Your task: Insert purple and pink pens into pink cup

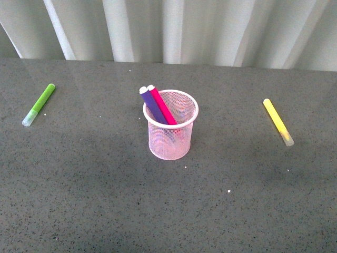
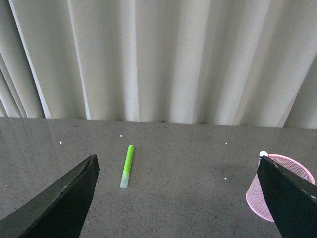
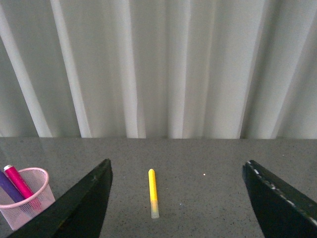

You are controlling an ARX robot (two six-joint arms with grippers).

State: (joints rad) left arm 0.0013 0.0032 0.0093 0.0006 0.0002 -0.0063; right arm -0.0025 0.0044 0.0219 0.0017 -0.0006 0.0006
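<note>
The pink cup (image 1: 170,125) stands upright in the middle of the dark table. Inside it lean the purple pen (image 1: 152,105) and the pink pen (image 1: 163,107), side by side, their upper ends sticking out over the rim toward the back left. Neither arm shows in the front view. My left gripper (image 2: 178,173) is open and empty, with the pink cup (image 2: 287,183) partly behind one finger. My right gripper (image 3: 176,176) is open and empty too; its view shows the pink cup (image 3: 25,198) holding the pink pen (image 3: 19,181) and the purple pen (image 3: 9,188).
A lime-green marker (image 1: 39,104) lies at the table's left and a yellow marker (image 1: 278,122) at its right; each also shows between a gripper's fingers, the green marker (image 2: 127,165) and the yellow marker (image 3: 153,192). White curtains (image 1: 168,29) hang behind the table's far edge.
</note>
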